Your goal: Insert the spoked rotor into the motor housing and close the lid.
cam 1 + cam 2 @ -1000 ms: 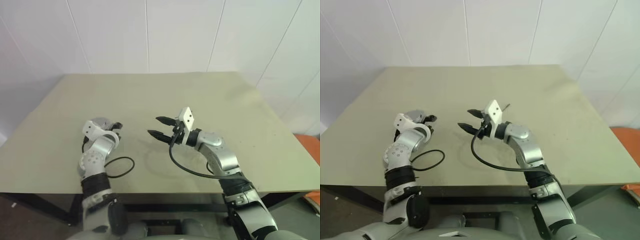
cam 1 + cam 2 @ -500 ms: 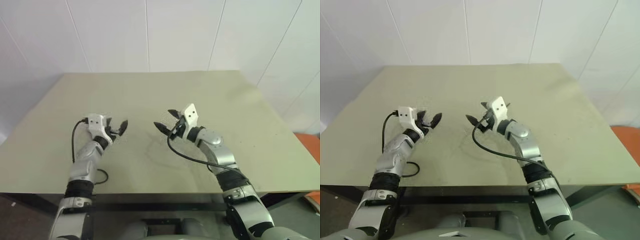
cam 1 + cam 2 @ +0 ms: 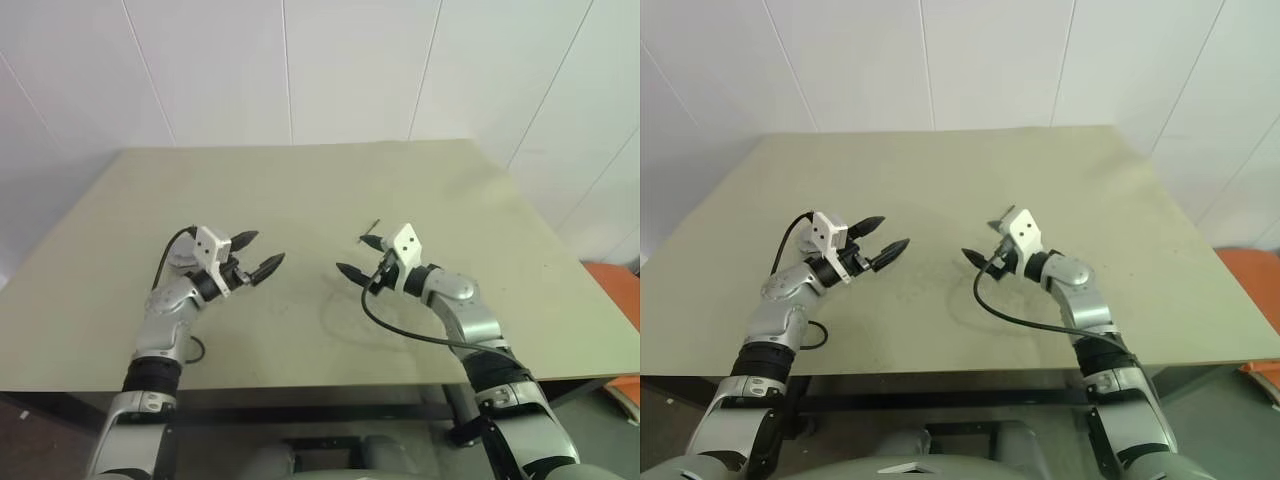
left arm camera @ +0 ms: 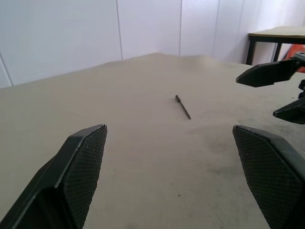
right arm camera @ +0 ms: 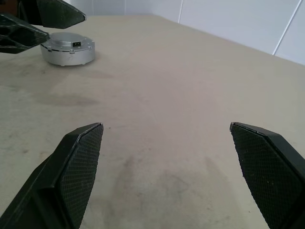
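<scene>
Both arms have swung apart; left hand (image 3: 258,255) and right hand (image 3: 357,255) gape wide, one motor housing (image 5: 68,48) closed.

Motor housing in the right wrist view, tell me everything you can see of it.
The motor housing is a low, round puck of silver metal with a stepped rim and a small dark rectangular slot in its side wall. Its top looks flat and silver, with no windings showing. It sits upright on the table. The left gripper hangs close by with open jaws, not holding it.
</scene>
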Available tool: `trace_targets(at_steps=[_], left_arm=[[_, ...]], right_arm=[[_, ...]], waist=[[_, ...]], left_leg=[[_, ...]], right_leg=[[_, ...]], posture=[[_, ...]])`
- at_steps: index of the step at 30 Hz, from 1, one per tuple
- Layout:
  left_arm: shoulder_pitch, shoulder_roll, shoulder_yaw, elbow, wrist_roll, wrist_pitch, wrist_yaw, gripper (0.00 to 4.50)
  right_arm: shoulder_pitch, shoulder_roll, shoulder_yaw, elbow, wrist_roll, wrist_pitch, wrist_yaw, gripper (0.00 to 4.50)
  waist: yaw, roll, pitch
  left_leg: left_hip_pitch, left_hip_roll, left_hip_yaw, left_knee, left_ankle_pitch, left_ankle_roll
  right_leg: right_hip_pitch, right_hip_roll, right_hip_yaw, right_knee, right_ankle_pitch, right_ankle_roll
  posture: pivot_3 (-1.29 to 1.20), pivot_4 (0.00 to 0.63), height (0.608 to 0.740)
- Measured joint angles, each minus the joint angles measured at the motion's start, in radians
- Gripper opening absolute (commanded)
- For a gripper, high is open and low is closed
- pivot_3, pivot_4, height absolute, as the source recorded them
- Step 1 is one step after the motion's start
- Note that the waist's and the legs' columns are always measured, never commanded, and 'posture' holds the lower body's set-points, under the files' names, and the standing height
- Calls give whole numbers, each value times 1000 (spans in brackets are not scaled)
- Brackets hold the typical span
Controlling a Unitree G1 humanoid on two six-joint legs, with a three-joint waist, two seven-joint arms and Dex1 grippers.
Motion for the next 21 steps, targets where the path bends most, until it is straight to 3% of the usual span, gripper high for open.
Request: trace_targets(at_steps=[21], left_arm=[[3,2,-15,-35,12,3,-4,4500]], right_arm=[[-33,5,-35,19,7,-6,-6,4467]], waist=[[6,1,1]], left_leg=[[0,0,0,0,0,0]], right_leg=[[0,0,0,0,0,1]], posture=[[0,0,740]])
